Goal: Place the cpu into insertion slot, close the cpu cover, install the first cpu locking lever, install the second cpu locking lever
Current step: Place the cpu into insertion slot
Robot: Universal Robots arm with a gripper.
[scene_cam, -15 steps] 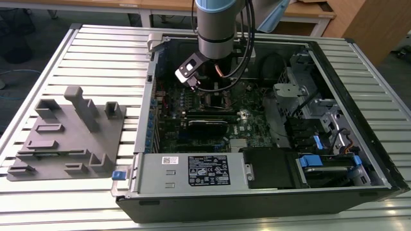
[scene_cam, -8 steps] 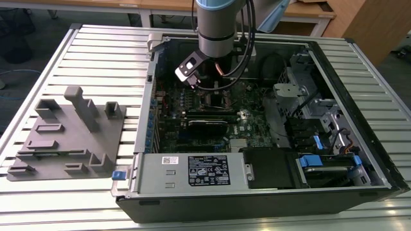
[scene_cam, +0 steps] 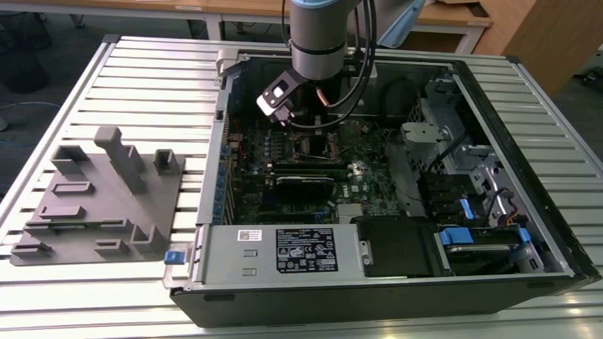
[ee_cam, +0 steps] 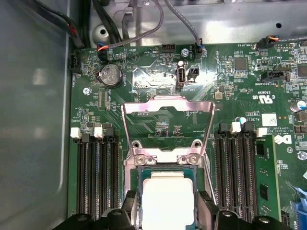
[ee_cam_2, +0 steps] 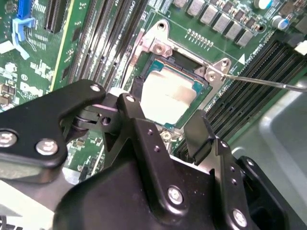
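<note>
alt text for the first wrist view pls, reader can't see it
The cpu sits in the insertion slot on a green circuit board, with the gripper close over it. The cpu cover is swung open beyond the slot, and black memory slots flank both sides.

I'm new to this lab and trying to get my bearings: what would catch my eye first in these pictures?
First, the open computer case lying on the slatted table, with the robot arm reaching into it. In both wrist views, the silver-topped cpu sits at the insertion slot right at the gripper, and the cpu cover stands flipped open beside it.
</note>
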